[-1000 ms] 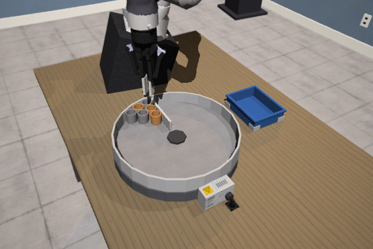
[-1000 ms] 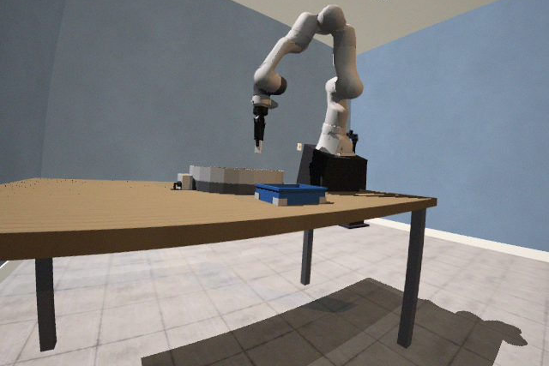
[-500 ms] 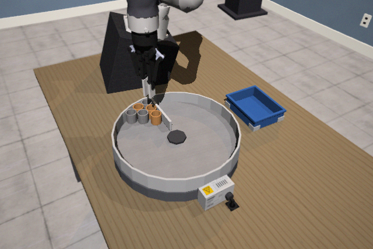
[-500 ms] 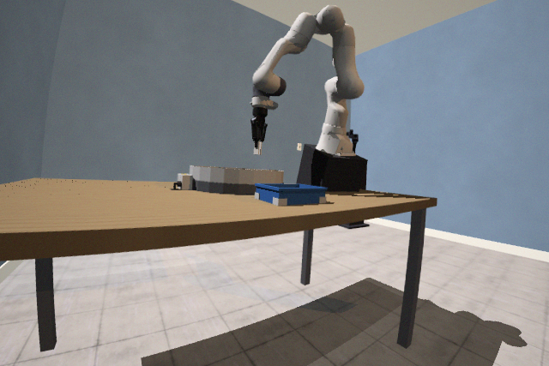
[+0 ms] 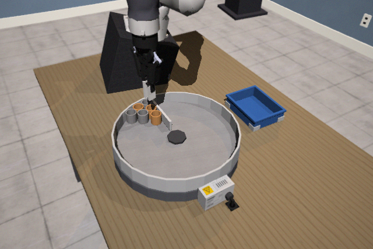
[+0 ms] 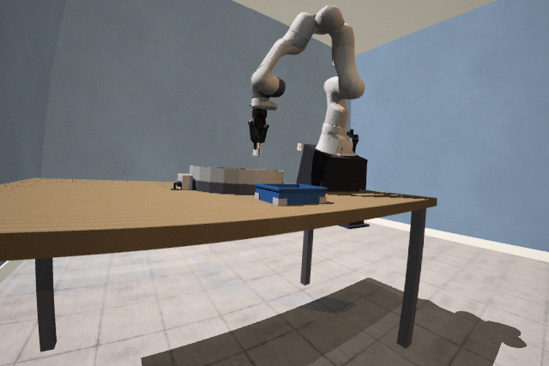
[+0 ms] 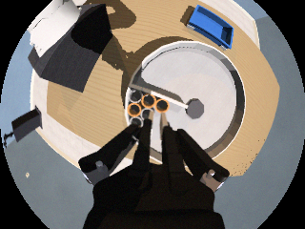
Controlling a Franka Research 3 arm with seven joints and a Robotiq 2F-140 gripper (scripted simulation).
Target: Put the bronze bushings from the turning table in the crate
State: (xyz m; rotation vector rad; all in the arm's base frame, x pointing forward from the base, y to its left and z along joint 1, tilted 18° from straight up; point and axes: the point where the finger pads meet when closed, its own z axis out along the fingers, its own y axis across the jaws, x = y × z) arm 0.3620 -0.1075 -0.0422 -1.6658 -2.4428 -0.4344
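Observation:
My gripper (image 5: 148,98) (image 6: 256,153) (image 7: 156,117) is shut to a narrow gap with nothing between the fingertips. It points down, above the turning table (image 5: 176,183) (image 6: 239,181) (image 7: 210,72) near the bushing group. Three bronze bushings stand upright there: one nearest the hub (image 5: 155,119) (image 7: 168,106), one behind it (image 5: 151,108) and one at the left (image 5: 138,108). Three steel bushings stand among them: one at the outer left (image 5: 131,117), one beside it (image 5: 143,118) and one at the back, partly hidden by the fingers in the top view. The blue crate (image 5: 254,106) (image 6: 290,195) (image 7: 210,26) is empty in the top view.
A thin white divider (image 5: 164,115) (image 7: 176,100) runs beside the bushings toward the dark hub (image 5: 176,137) (image 7: 194,109). The turning table has a raised wall. A white control box (image 5: 216,192) (image 6: 185,181) and a small black stand (image 5: 231,202) are at its front. The crate is outside the wall, right in the top view.

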